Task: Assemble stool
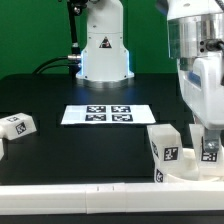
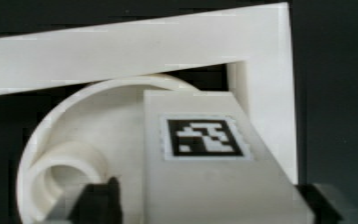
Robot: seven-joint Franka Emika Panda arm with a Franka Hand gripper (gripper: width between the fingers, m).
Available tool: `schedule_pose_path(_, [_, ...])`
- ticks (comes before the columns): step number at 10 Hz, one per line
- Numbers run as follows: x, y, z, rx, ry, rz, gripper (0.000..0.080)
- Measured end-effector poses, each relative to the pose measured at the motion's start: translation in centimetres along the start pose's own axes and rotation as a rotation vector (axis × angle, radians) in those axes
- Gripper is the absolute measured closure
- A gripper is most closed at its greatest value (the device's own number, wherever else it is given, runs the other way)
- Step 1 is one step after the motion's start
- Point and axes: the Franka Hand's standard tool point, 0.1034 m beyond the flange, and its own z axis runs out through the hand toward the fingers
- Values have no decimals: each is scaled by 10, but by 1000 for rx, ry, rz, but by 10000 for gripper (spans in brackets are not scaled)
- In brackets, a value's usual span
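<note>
The round white stool seat (image 1: pixel 188 171) lies at the front of the exterior view's right, pushed into a corner of the white rail. One chunky white leg (image 1: pixel 164 142) with a tag stands upright on it. My gripper (image 1: pixel 208 150) is lowered beside that leg and is opening around a second tagged leg (image 2: pixel 206 140), upright on the seat (image 2: pixel 69 150). In the wrist view the black fingertips (image 2: pixel 101 200) sit open on both sides of this leg. A third leg (image 1: pixel 16 126) lies loose at the exterior view's left.
The marker board (image 1: pixel 108 114) lies flat mid-table. The robot base (image 1: pixel 103 45) stands at the back with cables. A white rail (image 1: pixel 90 191) runs along the front edge, and its corner (image 2: pixel 256 45) frames the seat in the wrist view.
</note>
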Motion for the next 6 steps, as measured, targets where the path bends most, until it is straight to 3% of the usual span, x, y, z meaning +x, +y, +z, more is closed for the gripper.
schedule_pose_path(1, [0, 0, 0, 0, 0, -3, 212])
schedule_pose_path(2, [0, 0, 0, 0, 0, -50, 169])
schedule_pose_path(4, [-7, 3, -15, -36, -26, -303, 153])
schedule_pose_path(6, [-9, 2, -29, -47, -56, -613, 151])
